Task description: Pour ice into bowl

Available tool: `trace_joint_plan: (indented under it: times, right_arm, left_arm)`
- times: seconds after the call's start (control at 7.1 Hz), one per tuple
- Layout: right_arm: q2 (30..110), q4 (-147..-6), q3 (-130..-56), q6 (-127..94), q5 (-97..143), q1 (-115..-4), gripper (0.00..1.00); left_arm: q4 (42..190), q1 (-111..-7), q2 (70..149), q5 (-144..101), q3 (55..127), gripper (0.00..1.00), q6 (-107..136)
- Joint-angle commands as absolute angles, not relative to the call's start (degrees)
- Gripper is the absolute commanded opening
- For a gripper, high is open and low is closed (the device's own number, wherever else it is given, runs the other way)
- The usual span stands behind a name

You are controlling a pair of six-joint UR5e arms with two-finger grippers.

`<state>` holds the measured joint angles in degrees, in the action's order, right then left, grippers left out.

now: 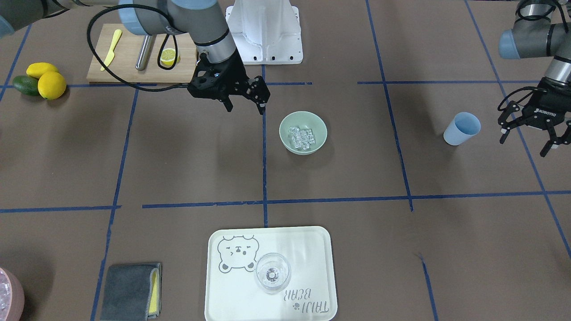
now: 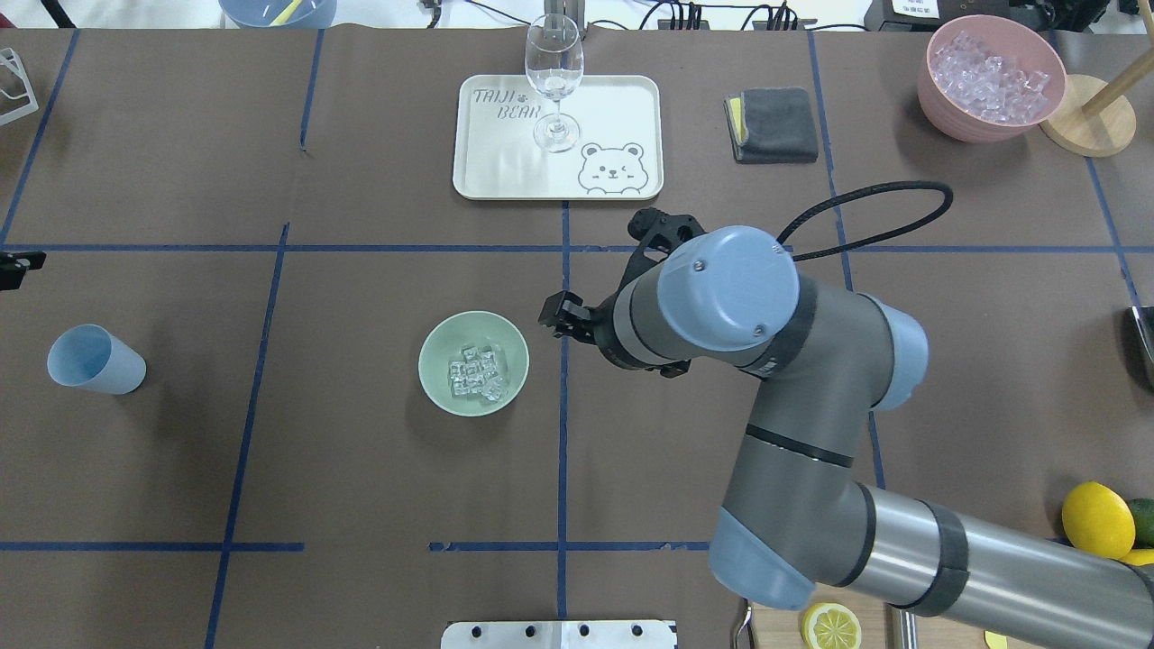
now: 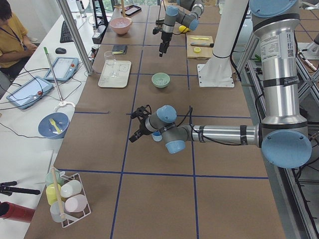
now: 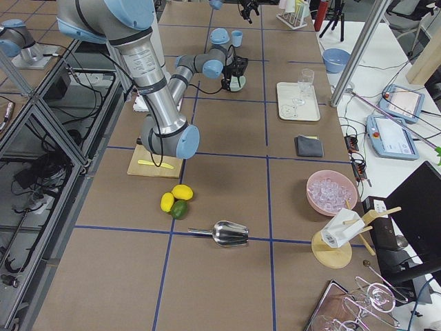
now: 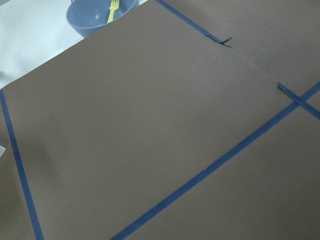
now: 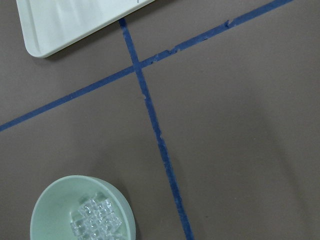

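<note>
Evidently the pouring has not begun: the ice point(image 1: 303, 137) sits heaped inside the bowl point(image 1: 312, 119) mid-way across the counter point(image 1: 178, 156), while the left pincer point(image 1: 526, 145) by the blue cup point(image 1: 461, 128) and the right pincer point(image 1: 246, 109) beside the bowl both hang spread and empty.

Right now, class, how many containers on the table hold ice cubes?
2. The green bowl in the table's middle, and the pink bowl at the far corner on the robot's right. The blue cup looks empty.

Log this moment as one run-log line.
ice in bowl | blue cup unheld | left pincer open, empty | right pincer open, beside bowl
</note>
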<state>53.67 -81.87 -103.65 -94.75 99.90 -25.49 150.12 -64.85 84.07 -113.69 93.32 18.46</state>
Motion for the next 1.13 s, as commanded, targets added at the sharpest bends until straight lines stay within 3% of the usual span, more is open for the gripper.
trace_joint_plan:
  times: [0.0, 0.28, 0.56, 0.7, 0.84, 0.99]
  right_arm:
    - [47.4, -81.5, -94.7, -94.7, 96.8, -22.9, 1.00]
    - [41.3, -81.5, -84.9, -94.3, 95.7, -21.9, 1.00]
    - [40.5, -78.3, -80.4, -94.3, 95.6, -20.9, 0.88]
    - [40.5, -78.0, -79.9, -94.3, 95.7, -20.7, 0.62]
    - [40.8, -78.0, -80.2, -93.7, 96.0, -20.7, 0.01]
    - [41.2, -78.0, -81.3, -93.7, 96.3, -20.7, 0.00]
  left_arm:
    - [140.4, -69.2, 89.1, -119.4, 93.3, 1.00, 19.3]
    - [140.4, -69.3, 87.9, -119.4, 93.2, 1.00, 22.0]
    - [140.6, -69.3, 87.4, -119.2, 93.2, 1.00, 22.7]
    - [141.1, -69.3, 85.5, -119.4, 93.9, 1.00, 22.3]
    - [141.2, -69.3, 85.5, -118.9, 94.0, 1.00, 22.7]
    - [141.2, -69.3, 85.6, -118.8, 94.0, 1.00, 22.8]
